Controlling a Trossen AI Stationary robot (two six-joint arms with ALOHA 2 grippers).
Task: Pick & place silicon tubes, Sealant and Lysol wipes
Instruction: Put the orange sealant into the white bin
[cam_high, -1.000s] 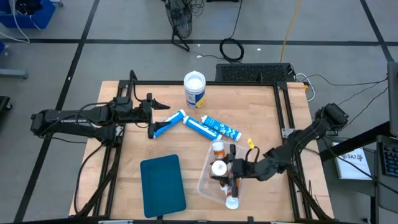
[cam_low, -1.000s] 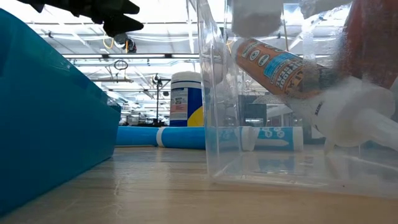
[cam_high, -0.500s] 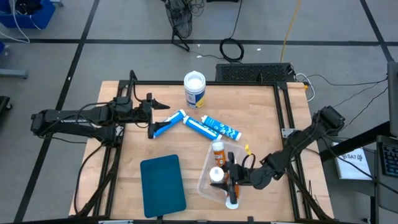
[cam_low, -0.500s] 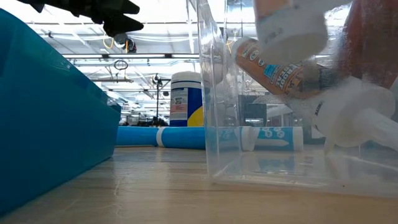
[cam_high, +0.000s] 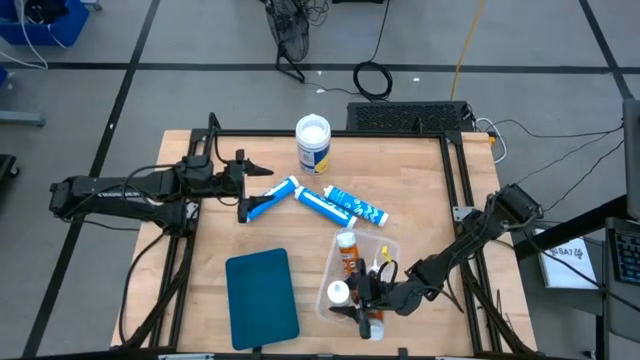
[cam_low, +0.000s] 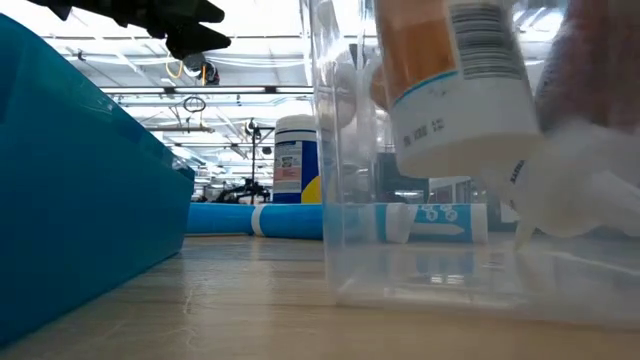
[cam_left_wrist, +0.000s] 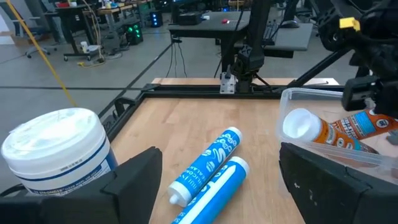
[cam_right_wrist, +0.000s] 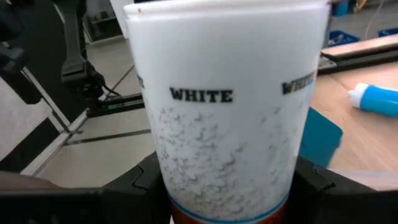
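The Lysol wipes (cam_high: 313, 143) stand upright at the table's far middle. Three blue silicon tubes (cam_high: 275, 197) (cam_high: 351, 206) lie flat on the wood in front of them. A clear bin (cam_high: 330, 300) near the front edge holds two orange sealant tubes (cam_high: 348, 252) lying in it. My right gripper (cam_high: 362, 303) is over the bin, shut on a third sealant tube (cam_low: 450, 90) with a white end. Beside the left blue tube my left gripper (cam_high: 245, 190) hangs open, with nothing between its fingers. My right gripper pinches the sealant tube's body between its two fingers (cam_right_wrist: 140, 183), just behind the white end (cam_right_wrist: 230, 106). The fingers come about level from the table's right side and lie across the tube. The tube is tilted inside the bin's walls, clear of the bin's floor.
A teal bin stands at the front left of the clear bin. Bare wood shows between the teal bin and the blue tubes. Black frame rails run along the table's edges, and cables lie on the floor beyond.
My right gripper has gone down and toward the table's near edge with the sealant tube, rolling a little. The tube has sunk from above the bin's rim to between its walls. The left arm has kept still.
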